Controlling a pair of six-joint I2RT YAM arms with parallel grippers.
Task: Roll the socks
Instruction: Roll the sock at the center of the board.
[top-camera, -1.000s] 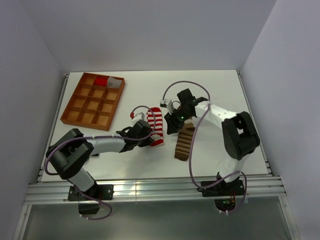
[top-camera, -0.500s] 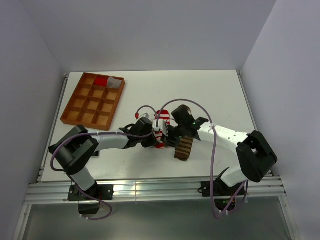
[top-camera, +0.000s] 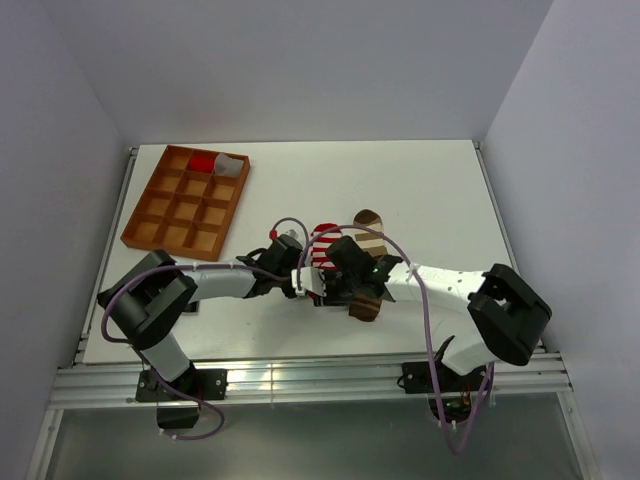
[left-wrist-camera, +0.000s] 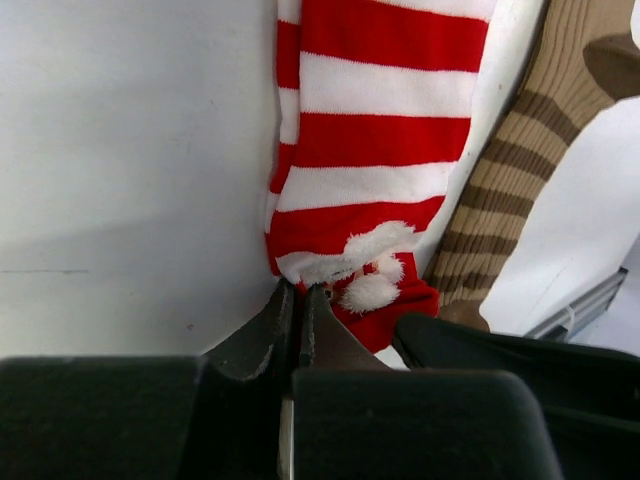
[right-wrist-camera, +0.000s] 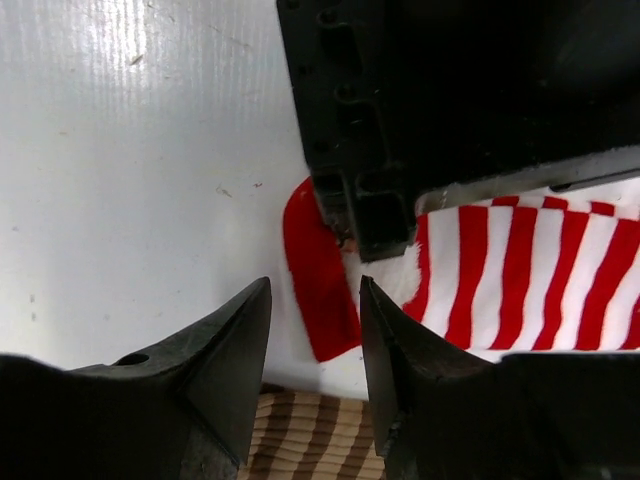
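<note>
Left tool (left-wrist-camera: 298, 300) clamped on the red-and-white sock (left-wrist-camera: 375, 150) at its red end. Right tool (right-wrist-camera: 313, 292) sits apart just above it, with the brown-and-tan sock (left-wrist-camera: 510, 170) alongside.

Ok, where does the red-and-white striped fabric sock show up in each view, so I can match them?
Top external: the red-and-white striped fabric sock sits at the picture's centre.
Left wrist: the sock fills the upper centre.
Right wrist: the sock lies right of centre, running off the right edge.
Shared landmark: the brown-and-tan striped fabric sock, right beside it in all three views.
</note>
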